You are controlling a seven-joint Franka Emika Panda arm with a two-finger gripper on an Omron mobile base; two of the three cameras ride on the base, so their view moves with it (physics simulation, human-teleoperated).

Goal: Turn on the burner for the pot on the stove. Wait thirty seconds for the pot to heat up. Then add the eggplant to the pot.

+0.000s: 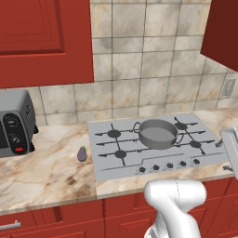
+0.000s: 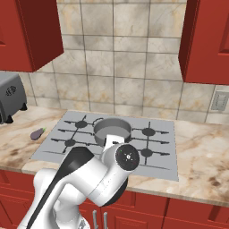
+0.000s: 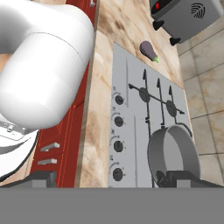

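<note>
While the pot [image 1: 158, 133] sits on the stove [image 1: 104, 158] w/ the eggplant [image 1: 82, 154] on the counter just left, step one is pending: the gripper [image 3: 109, 177], wide open & empty, needs to reach the knobs [image 1: 169, 165].

Home kitchen, rendered. Red wall cabinets [image 1: 44, 39] above, red base cabinets with drawer pulls [image 1: 56, 218] below. Beige marbled stone worktop [image 1: 46, 169], matching tiled backsplash [image 1: 139, 60]. Built-in grey stove [image 1: 153, 144] with black burner grates, knob row along front edge. Grey pot [image 1: 158, 134] on grate. Grey toaster oven [image 1: 15, 122] at left on worktop. Small eggplant [image 1: 82, 154] beside stove. Wall outlet [image 2: 219, 101] right.
</note>
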